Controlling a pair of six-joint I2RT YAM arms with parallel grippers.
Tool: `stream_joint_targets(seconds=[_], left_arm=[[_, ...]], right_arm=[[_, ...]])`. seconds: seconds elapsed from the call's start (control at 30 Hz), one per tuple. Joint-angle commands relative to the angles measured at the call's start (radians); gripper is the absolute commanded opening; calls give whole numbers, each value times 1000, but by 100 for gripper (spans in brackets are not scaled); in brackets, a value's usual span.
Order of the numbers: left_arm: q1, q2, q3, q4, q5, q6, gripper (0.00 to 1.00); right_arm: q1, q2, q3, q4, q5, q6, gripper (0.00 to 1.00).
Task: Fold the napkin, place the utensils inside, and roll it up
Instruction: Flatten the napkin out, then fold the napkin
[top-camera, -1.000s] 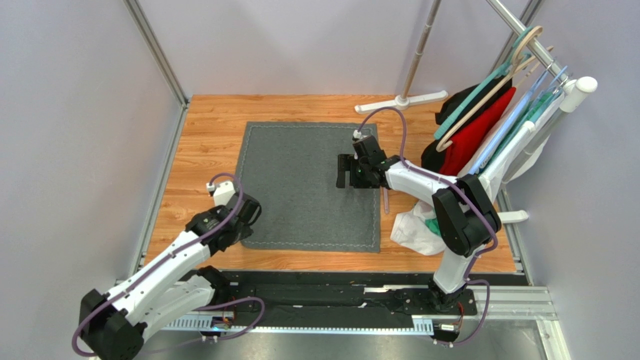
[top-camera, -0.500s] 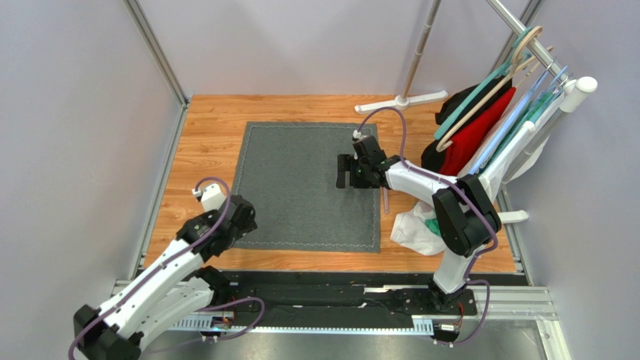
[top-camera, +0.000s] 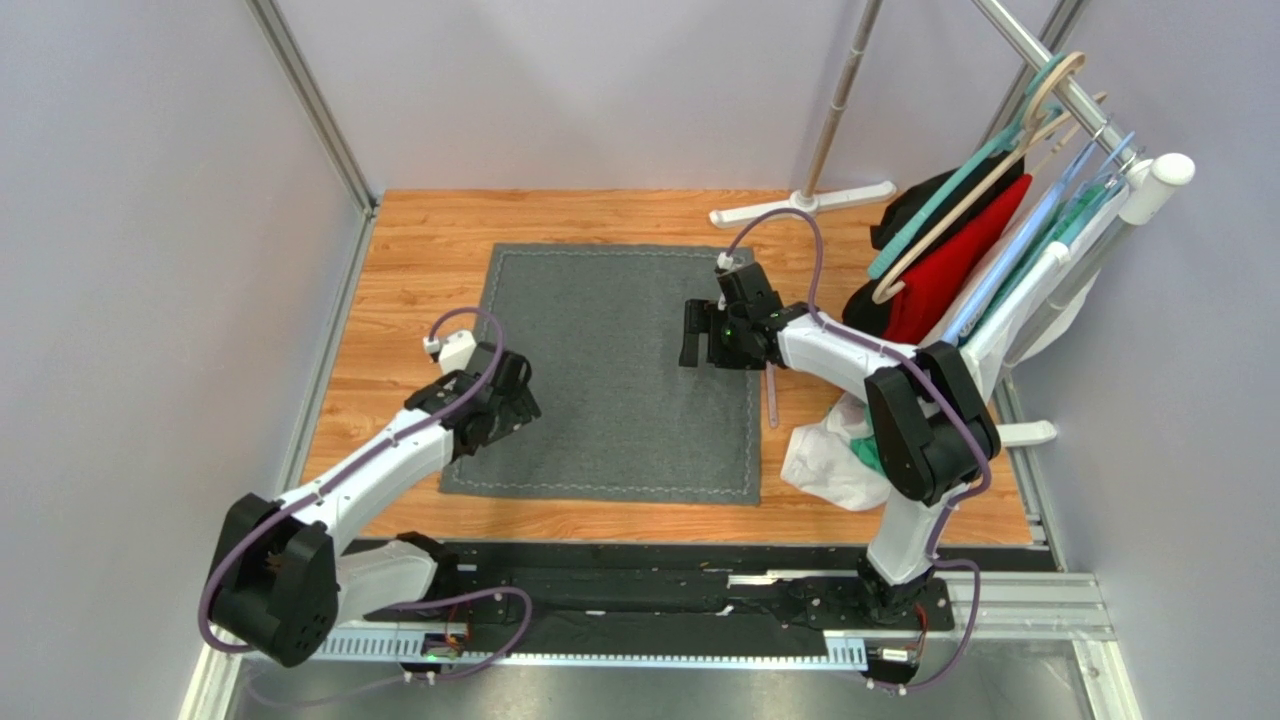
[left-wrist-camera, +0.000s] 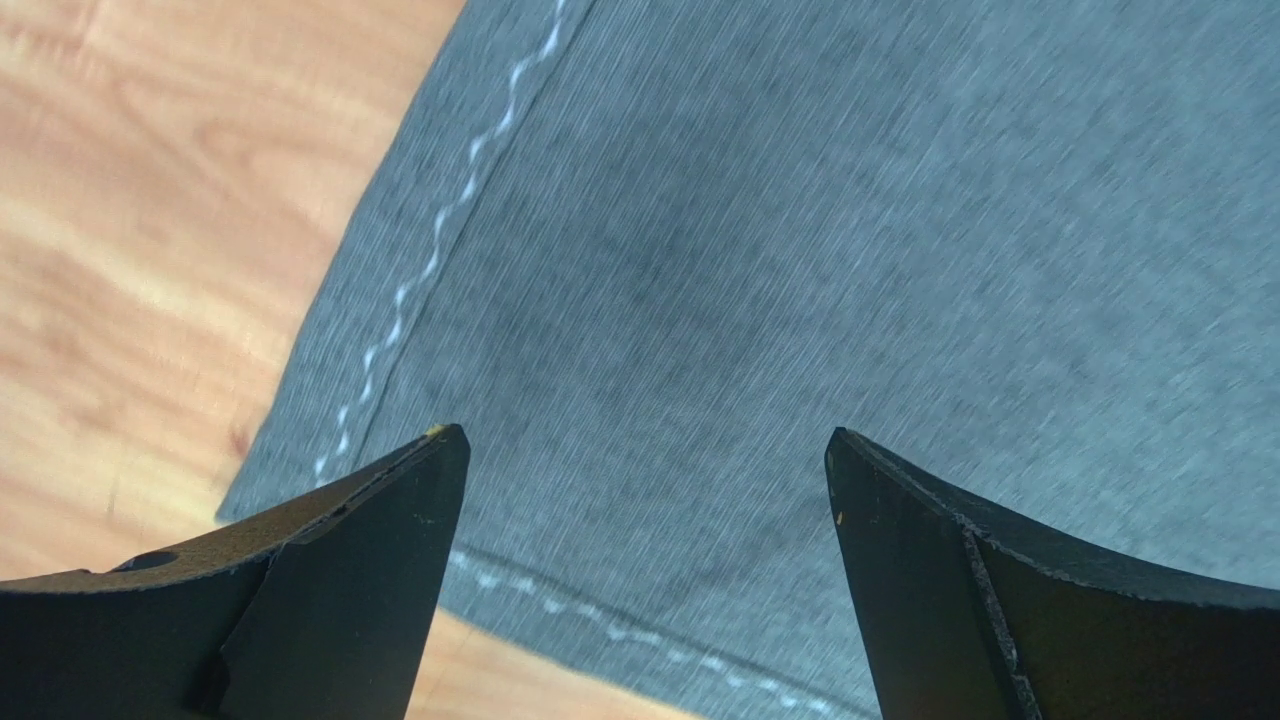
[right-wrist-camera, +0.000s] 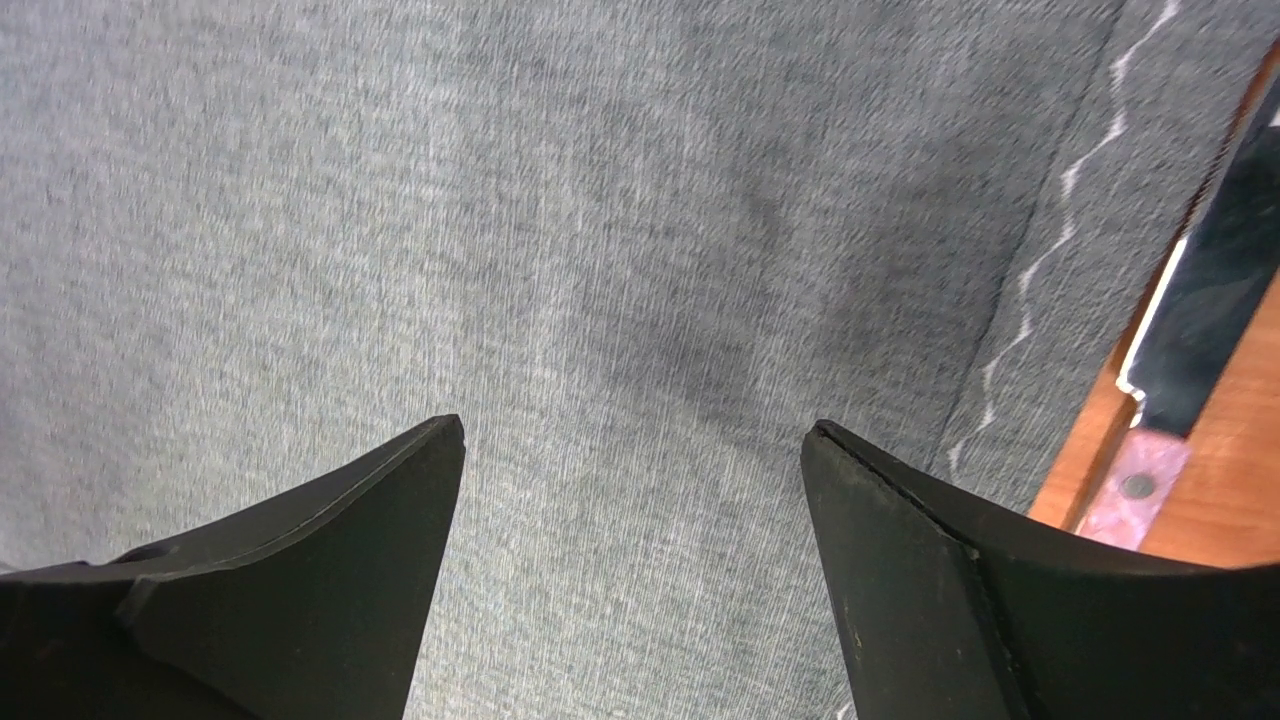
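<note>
I see the dark grey square felt napkin (top-camera: 616, 360) flat mid-frame | left gripper (top-camera: 508, 408) spread wide, empty, over its left edge near the lower-left corner | right gripper (top-camera: 709, 336) spread wide, empty, just inside its right edge

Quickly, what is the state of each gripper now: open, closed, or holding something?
Left gripper: open, holding nothing, over a corner of the dark grey felt-like napkin.
Right gripper: open, holding nothing, over the same napkin.

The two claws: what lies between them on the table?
Only the napkin. The top view shows nothing on the stretch of grey cloth between the left claw and the right claw.
</note>
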Motion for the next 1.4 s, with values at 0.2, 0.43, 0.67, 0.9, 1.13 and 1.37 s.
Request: stream_joint_targets(seconds=[0.2,0.43,0.67,0.9,1.13,1.37], left_arm=[[51,260,288,319,156,272,99],[114,526,427,384,336,246,99],[155,664,474,420,440,226,98],[168,765,562,414,487,232,98],[183,839,631,399,500,244,98],[197,923,737,387,533,258,98]], right_arm=[[-16,64,111,-35,57,-9,88],[-42,142,192,-64,29,-10,88],[-88,234,258,-101,5,-3,88],[-134,277,306,-118,-15,-3,88],[-145,317,362,-144,-12,-9,88],[-151,334,396,-164,-6,-4,88]])
